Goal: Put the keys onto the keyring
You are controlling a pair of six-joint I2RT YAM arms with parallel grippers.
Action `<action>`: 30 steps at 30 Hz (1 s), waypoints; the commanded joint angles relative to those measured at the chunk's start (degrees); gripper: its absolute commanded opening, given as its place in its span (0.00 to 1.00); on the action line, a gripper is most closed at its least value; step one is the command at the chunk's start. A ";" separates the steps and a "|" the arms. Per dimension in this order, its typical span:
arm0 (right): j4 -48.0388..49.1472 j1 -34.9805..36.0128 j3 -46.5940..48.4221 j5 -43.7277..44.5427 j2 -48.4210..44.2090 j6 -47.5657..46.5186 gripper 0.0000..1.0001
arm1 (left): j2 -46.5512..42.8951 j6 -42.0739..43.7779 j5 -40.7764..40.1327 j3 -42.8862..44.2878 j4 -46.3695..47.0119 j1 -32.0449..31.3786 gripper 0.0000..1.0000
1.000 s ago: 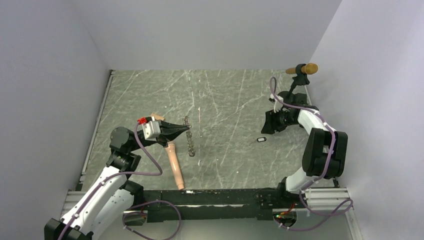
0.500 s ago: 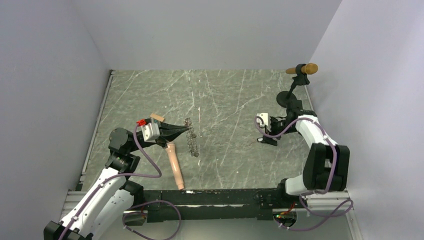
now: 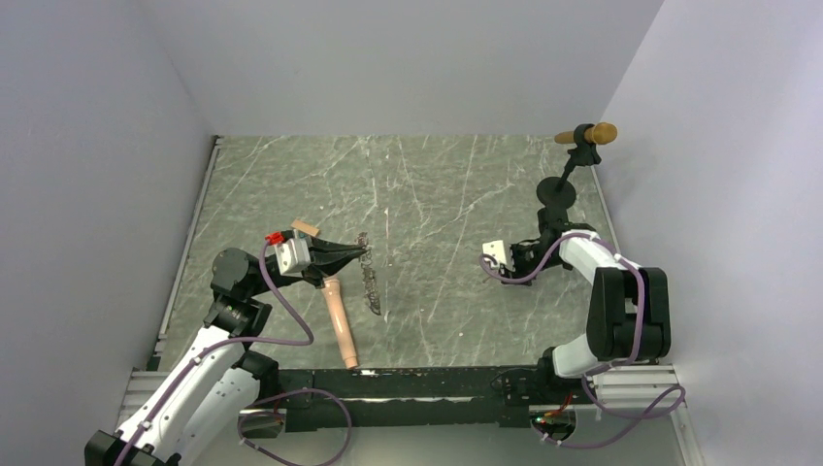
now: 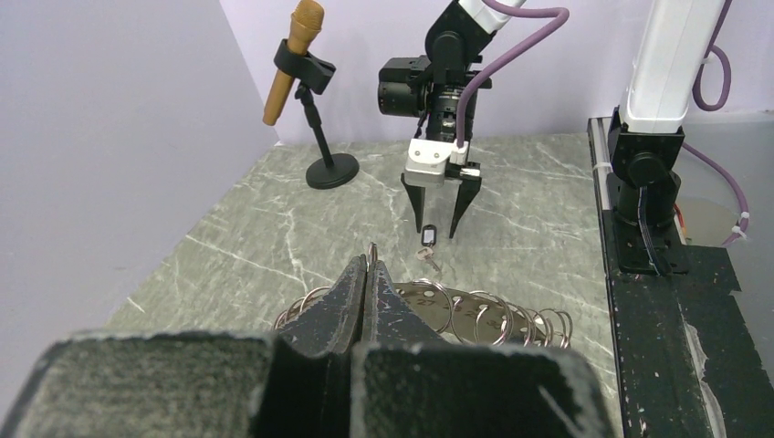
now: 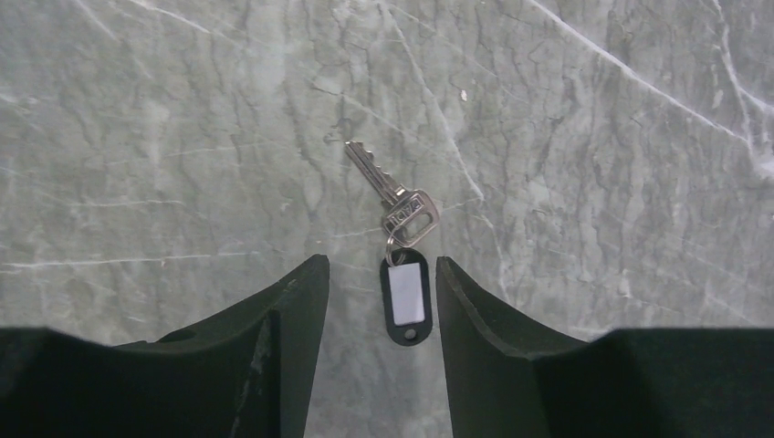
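Fingers (image 5: 283, 310) of the right gripper (image 5: 379, 274) stand apart, straddling the black-tagged key (image 5: 408, 215) that lies flat on the table (image 5: 137, 137), apparently lined up to pinch it. Opposite, the left gripper (image 4: 367, 269) is clamped on the keyring (image 4: 484, 319), presenting it for threading.

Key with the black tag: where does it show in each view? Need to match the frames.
Top external: cannot make it out; its spot lies under the right claw, right of centre.
Left wrist: key with the black tag at mid-frame, on the table between the open right claw's fingertips.
Right wrist: centre of frame, tag nearest the bottom edge, metal blade pointing up-left.
Shared landmark: the right claw, directly over the key.
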 commanded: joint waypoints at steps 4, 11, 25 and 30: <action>4.01 0.44 -0.26 0.79 1.60 0.23 0.46 | -1.06 0.58 1.35 1.26 3.63 0.27 0.00; 5.11 0.45 -0.43 1.25 2.72 0.98 0.41 | -1.15 0.56 1.40 1.26 3.48 0.27 0.00; 5.78 3.17 -0.46 3.10 4.03 1.72 0.34 | -1.19 0.60 1.62 1.26 3.68 0.27 0.00; 6.41 3.17 -0.60 3.43 4.04 2.36 0.33 | -1.15 0.50 1.66 1.17 3.87 0.31 0.00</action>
